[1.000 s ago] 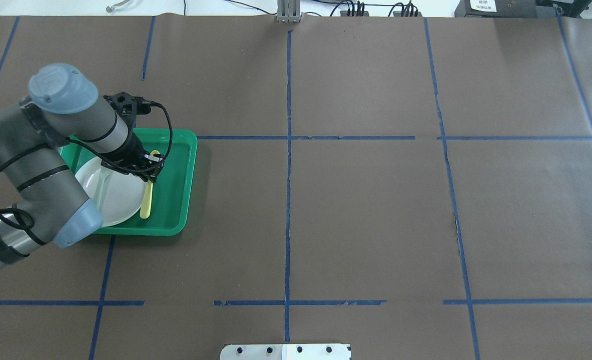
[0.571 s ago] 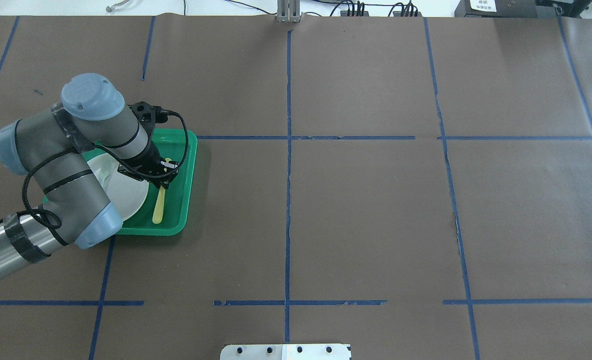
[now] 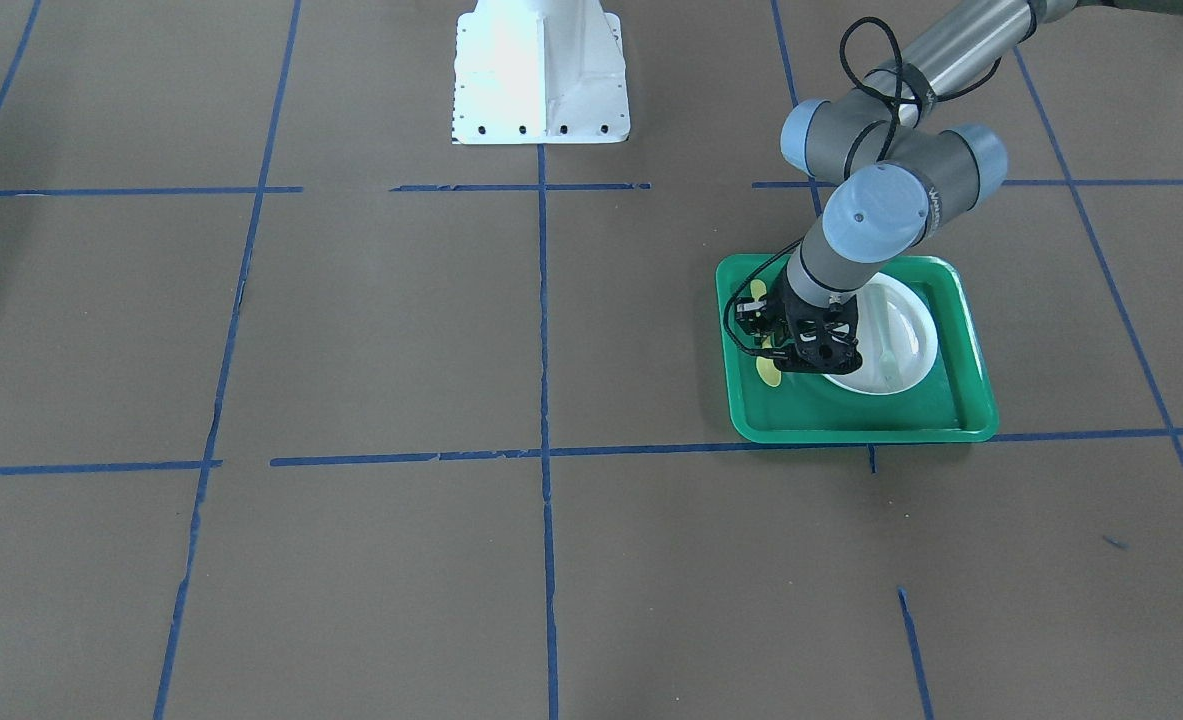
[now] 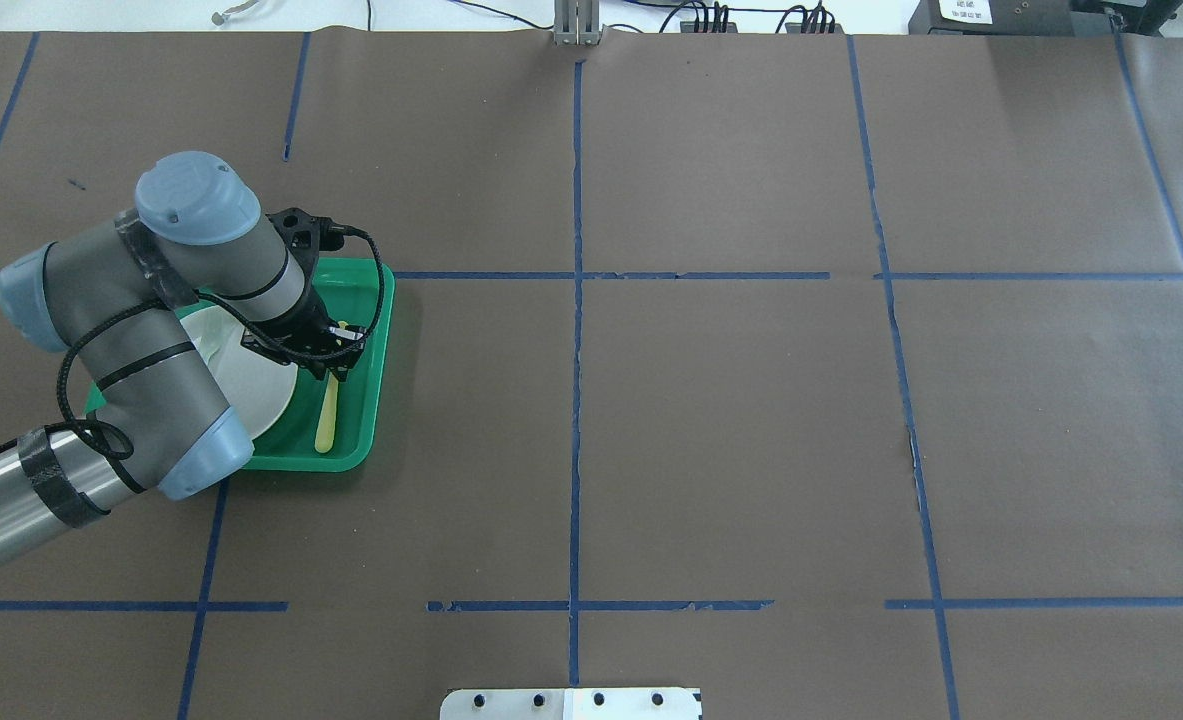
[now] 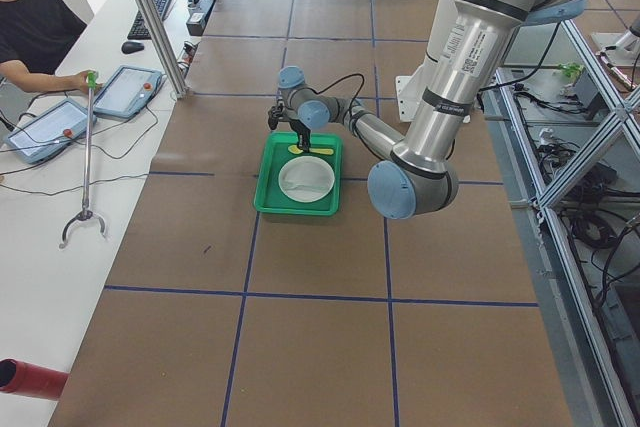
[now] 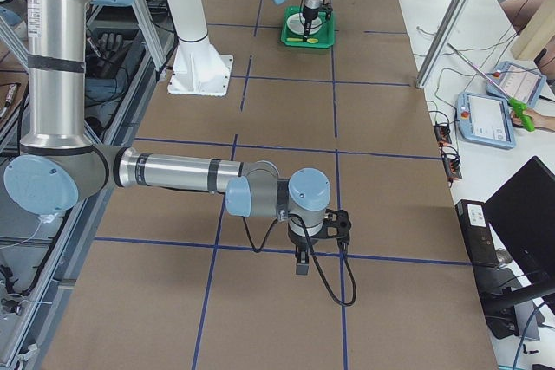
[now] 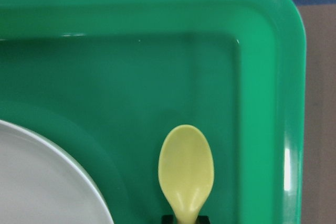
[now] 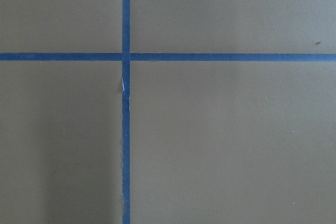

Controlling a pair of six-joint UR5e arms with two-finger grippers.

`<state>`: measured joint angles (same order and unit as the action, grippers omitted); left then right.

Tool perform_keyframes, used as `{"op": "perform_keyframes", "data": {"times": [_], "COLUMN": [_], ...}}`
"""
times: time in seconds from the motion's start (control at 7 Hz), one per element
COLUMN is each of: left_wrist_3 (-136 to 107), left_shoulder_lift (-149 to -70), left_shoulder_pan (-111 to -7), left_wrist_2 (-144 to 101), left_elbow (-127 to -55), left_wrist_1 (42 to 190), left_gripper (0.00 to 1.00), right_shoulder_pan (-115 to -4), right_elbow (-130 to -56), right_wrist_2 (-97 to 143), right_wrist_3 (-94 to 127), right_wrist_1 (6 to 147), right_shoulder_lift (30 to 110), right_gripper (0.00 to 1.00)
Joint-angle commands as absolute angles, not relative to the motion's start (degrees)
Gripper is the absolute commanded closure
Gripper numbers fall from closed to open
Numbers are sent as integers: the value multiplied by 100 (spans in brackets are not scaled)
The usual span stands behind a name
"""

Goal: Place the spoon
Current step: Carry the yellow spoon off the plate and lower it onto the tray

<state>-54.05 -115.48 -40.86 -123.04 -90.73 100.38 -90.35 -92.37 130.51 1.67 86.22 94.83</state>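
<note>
My left gripper (image 4: 336, 358) is opening around the pale yellow spoon (image 4: 327, 418) near its neck. It is letting go of the spoon on the green tray (image 4: 369, 395), in the bare strip between the white plate (image 4: 256, 385) and the tray's right wall. In the left wrist view the spoon's oval bowl (image 7: 186, 169) sticks out beyond the fingertips (image 7: 168, 219) over the tray floor (image 7: 115, 87). In the front-facing view the gripper (image 3: 789, 358) stands beside the plate (image 3: 906, 345). My right gripper (image 6: 300, 264) shows only in the exterior right view; I cannot tell if it is open.
A pale grey-green fork (image 3: 886, 345) lies on the plate. The tray sits on brown paper marked with blue tape lines (image 4: 576, 350). The robot's white base (image 3: 539, 70) stands at the table's near edge. An operator (image 5: 35, 37) sits beyond the far end.
My left gripper has moved right with the spoon, from over the plate's right edge to the tray's strip beside the plate. The plate and fork have not moved.
</note>
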Motion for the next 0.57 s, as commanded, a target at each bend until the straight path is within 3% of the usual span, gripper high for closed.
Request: {"op": "perform_keyframes", "data": {"times": [0.0, 0.43], "left_wrist_3": [-5423, -4822], "left_shoulder_lift": [-11523, -11156], "left_shoulder_pan": [-4131, -5489], "left_wrist_2": [-12296, -12357], "left_elbow": [-9105, -9787], "left_wrist_1": [10177, 9934], "left_gripper": [28, 27], "right_shoulder_pan": [-9035, -9035], "right_elbow": [-9237, -9237], "right_wrist_2": [13052, 13052], "right_wrist_3": [167, 167], "right_wrist_1": [8622, 8622], "right_shoulder_lift": [9483, 9483], "right_gripper": [0, 0]}}
